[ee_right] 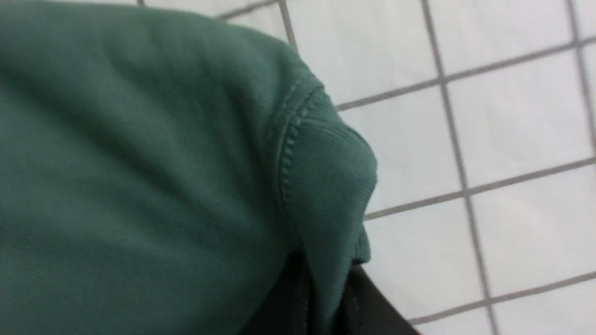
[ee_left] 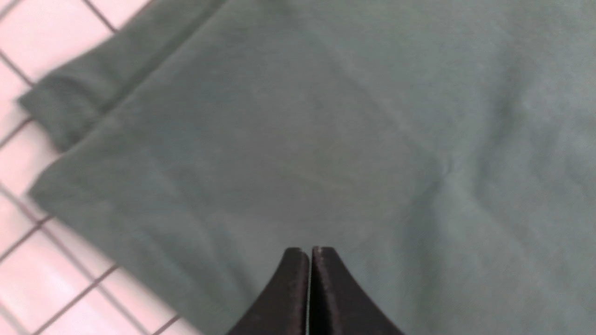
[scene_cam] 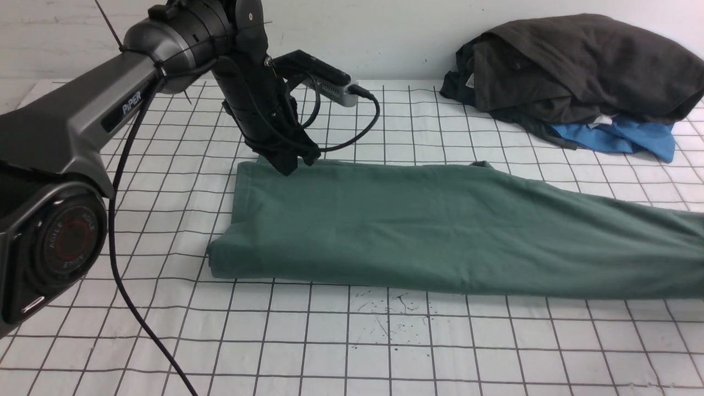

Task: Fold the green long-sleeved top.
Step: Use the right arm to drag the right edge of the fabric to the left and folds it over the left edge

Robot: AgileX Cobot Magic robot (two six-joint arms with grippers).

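The green long-sleeved top (scene_cam: 418, 225) lies flattened into a long band on the white, grid-lined bench (scene_cam: 341, 341), on the near side of the dark grey garment (scene_cam: 583, 66) that is heaped against the back wall. One end of the band passes in front of that heap and runs out of the front view on the robot's right, while the other end, a squared folded edge, lies well away from the heap toward the robot's left. A bright blue garment (scene_cam: 621, 137) pokes out from under the dark grey garment on its near side, apart from the top, with bare bench between them. The left pincer (scene_cam: 289, 162) stands at the corner of the top farthest from the heap, at the band's far edge, tips down and above the cloth. In the left wrist view its two black fingers (ee_left: 288, 288) are pressed together with no gap, and no cloth is caught between them. The right pincer (ee_right: 326, 302) is outside the front view, so its place relative to the heap cannot be told. Its own wrist view shows it closed on the top, with the ribbed edge (ee_right: 326, 177) and its stitched seam running down between the two dark fingers, above bare bench squares. A black cable (scene_cam: 132, 308) loops down from the left arm (scene_cam: 71, 121), well away from the heap.
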